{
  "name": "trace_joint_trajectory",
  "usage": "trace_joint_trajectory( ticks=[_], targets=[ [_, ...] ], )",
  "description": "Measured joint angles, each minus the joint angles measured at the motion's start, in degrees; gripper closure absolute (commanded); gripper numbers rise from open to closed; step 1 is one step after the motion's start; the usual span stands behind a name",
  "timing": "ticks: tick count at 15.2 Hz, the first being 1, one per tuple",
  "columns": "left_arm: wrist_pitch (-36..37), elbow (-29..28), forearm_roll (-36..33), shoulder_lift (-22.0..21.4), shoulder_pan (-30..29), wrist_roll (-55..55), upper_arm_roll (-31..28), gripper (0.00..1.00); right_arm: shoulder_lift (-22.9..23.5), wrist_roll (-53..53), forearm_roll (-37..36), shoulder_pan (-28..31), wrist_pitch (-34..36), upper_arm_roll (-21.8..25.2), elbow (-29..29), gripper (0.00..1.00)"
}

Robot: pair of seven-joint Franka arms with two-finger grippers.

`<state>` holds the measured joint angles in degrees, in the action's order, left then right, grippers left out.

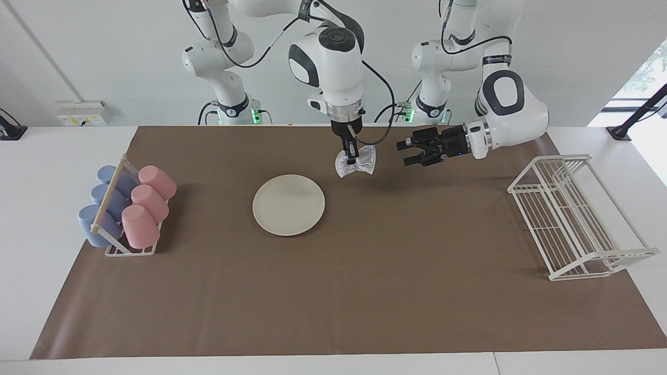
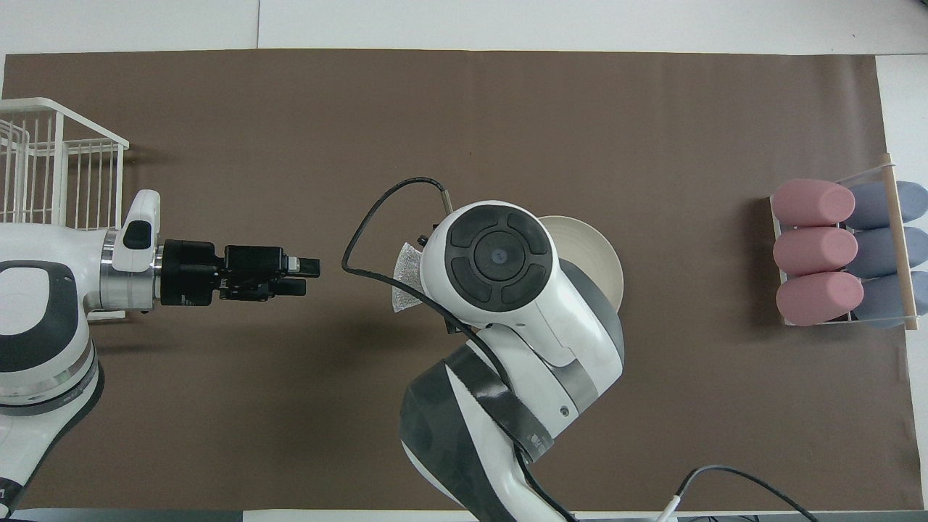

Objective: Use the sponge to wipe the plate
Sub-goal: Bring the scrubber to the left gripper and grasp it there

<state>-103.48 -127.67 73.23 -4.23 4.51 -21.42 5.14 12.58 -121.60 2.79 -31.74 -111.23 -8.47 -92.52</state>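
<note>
— So, what is sitting around the plate (image 1: 288,204) on the tabletop (image 1: 333,312)?

— A rack of pink cups (image 1: 147,204) and blue cups (image 1: 107,203) is standing toward the right arm's end, well apart from the plate. A white wire rack (image 1: 573,216) is lying at the left arm's end. Nothing is lying between the plate and the sponge (image 1: 356,161).

— And where is the sponge hanging?

— The right pincer (image 1: 350,152) is pointing straight down and pinching it in the middle, so it is bunching like a bow. It is hanging over the brown mat, beside the plate's rim on the side nearer the robots, not over the plate.

— What is the other arm doing?

— The left pincer (image 1: 411,152) is reaching sideways over the mat near the sponge, its fingers parted and holding nothing.
</note>
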Motion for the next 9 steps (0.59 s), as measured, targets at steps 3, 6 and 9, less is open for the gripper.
trace_joint_trajectory(
  ticks=[3, 6, 9],
  targets=[
    [-0.2, 0.0, 3.3, 1.1, 3.1, -1.9, 0.2, 0.00, 0.0, -0.4, 0.0, -0.3, 2.2, 0.0, 2.3, 1.00],
    [-0.5, 0.1, 4.0, 2.0, 4.7, -2.8, 0.1, 0.00, 0.0, -0.5, 0.0, -0.4, 2.3, 0.0, 2.4, 1.00],
    [-0.5, 0.2, 4.8, 2.1, 5.5, -2.9, 0.1, 0.21, 0.0, -0.5, -0.1, -0.4, 2.3, 0.0, 2.4, 1.00]
  ],
)
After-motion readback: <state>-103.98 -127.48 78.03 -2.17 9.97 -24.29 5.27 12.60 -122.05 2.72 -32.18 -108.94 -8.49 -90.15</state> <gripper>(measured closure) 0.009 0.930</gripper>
